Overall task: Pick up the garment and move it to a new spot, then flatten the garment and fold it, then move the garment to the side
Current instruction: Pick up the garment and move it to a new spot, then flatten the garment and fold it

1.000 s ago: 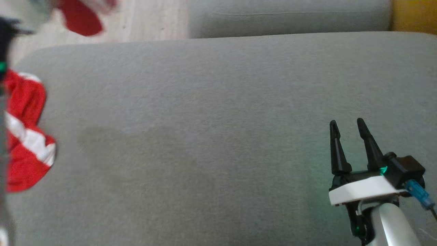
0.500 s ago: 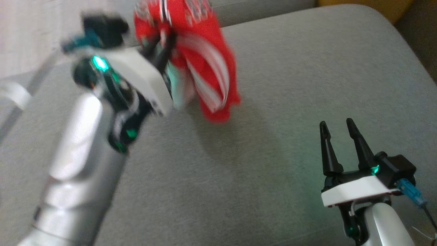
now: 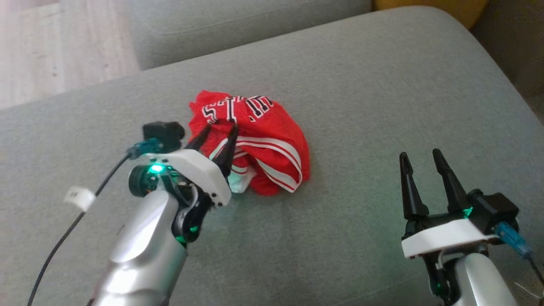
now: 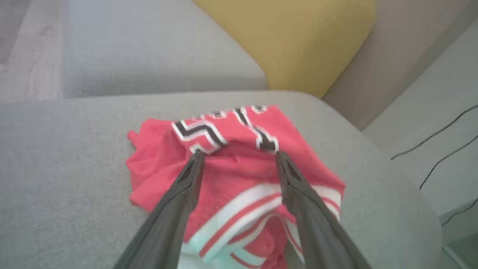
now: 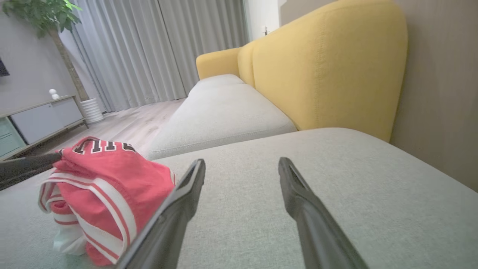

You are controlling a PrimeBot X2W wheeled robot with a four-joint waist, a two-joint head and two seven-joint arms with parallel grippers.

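The garment [image 3: 259, 140] is a red jersey with white stripes and black-and-white lettering, lying in a crumpled heap on the grey sofa cushion [image 3: 361, 85]. My left gripper [image 3: 221, 127] is open, its two fingers spread over the heap's near side with nothing clamped between them. The left wrist view looks down on the garment [image 4: 239, 175] framed by those spread fingers [image 4: 186, 183]. My right gripper [image 3: 420, 155] is open and empty above bare cushion at the lower right, well clear of the cloth. Its wrist view has the garment [image 5: 108, 179] at the left.
A second grey cushion [image 3: 238, 25] lies beyond the seam at the back. Yellow sofa backrest [image 5: 325, 67] rises along the far right. Wooden floor [image 3: 51, 46] is off the cushion's left edge. A cable [image 3: 63, 238] trails from my left arm.
My left gripper carried the garment in from the left, set it down mid-cushion and opened its fingers. The camera turned right meanwhile. The right gripper stayed open in place.
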